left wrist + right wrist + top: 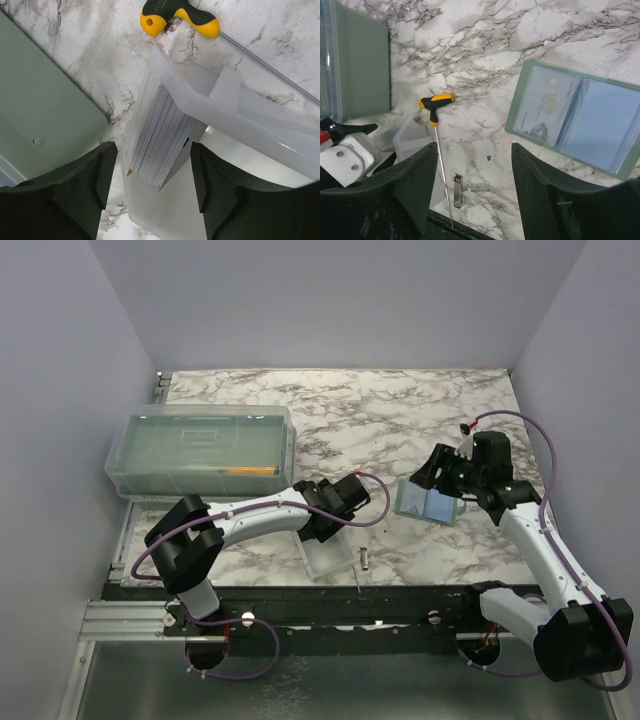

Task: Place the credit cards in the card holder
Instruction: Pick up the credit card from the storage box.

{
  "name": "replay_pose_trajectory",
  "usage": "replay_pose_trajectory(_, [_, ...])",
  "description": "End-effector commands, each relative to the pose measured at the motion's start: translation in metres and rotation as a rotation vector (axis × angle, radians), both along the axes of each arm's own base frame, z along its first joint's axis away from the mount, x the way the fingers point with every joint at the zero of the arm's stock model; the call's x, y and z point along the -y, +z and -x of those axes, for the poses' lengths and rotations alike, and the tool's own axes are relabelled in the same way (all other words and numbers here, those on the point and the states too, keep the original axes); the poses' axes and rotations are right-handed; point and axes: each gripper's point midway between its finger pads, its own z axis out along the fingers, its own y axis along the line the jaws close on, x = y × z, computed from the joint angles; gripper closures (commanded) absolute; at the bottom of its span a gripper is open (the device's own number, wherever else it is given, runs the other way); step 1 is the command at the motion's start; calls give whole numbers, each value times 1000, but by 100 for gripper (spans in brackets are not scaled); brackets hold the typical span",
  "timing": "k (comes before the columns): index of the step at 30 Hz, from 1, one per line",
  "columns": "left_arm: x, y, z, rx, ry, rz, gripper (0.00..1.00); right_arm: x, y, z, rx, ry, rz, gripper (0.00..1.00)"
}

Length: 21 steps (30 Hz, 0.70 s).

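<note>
left claw (pixel 152 172): spread astride cards (pixel 162 135) for pinch
cards: edge-up in tray (pixel 225 107)
right claw (pixel 475 190): spread, card holder (pixel 575 115) open at 2 o'clock

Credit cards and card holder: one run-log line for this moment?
left gripper open above credit cards standing on edge in clear tray | right gripper open, empty | card holder lying open, VIP card in one pocket

Walls of the clear tray (pixel 215 100) crowd the cards (pixel 161 137)
</note>
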Motion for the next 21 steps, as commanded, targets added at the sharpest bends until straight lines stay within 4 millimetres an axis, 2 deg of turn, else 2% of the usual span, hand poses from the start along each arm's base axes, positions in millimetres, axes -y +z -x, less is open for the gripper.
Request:
replay_pose_trajectory(1, [-3, -6, -9, 55, 2, -46, 35, 0, -4, 4, -17, 8, -1, 36])
replay_pose_trajectory(10, [-5, 2, -17, 105, 20, -52, 40, -1, -2, 4, -18, 9, -6, 36])
replay_pose_trajectory(21, [-3, 7, -13, 95, 14, -19, 50, -1, -3, 3, -22, 9, -8, 36])
